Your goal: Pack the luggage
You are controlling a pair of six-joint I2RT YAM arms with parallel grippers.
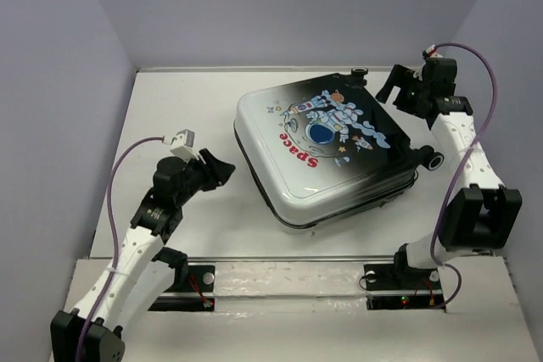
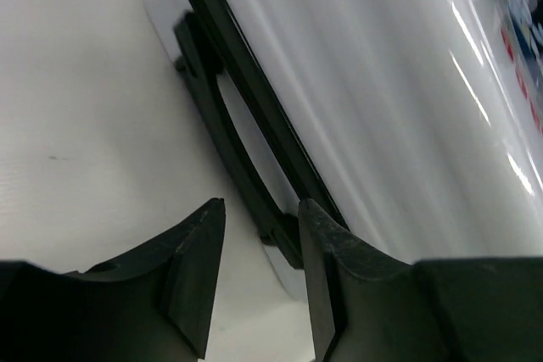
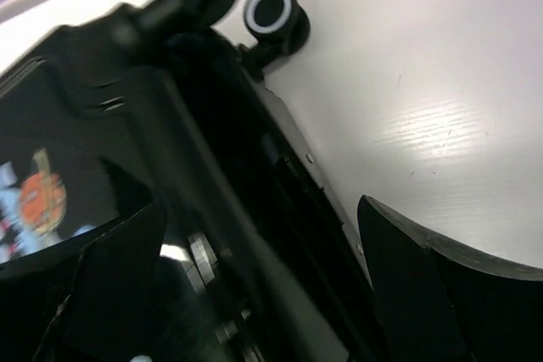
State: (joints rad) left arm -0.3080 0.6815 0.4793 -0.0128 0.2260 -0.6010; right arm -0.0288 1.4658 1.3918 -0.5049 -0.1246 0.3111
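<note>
The luggage [image 1: 327,154] lies flat and closed in the middle of the table, astronaut print and red "Space" facing up. My left gripper [image 1: 222,171] hovers just off its white left edge, open, with nothing between the fingers. In the left wrist view the black side handle [image 2: 225,133] on the luggage shell [image 2: 365,82] sits just beyond the left gripper [image 2: 261,209]. My right gripper [image 1: 394,86] is at the far right corner, open wide. In the right wrist view the right gripper [image 3: 261,205] straddles the black edge of the luggage [image 3: 85,125], below two wheels [image 3: 270,10].
The white table [image 1: 170,125] is boxed in by pale walls at the left, back and right. A black wheel [image 1: 435,159] sticks out from the suitcase's right side. A metal rail [image 1: 288,281] with the arm bases runs along the near edge.
</note>
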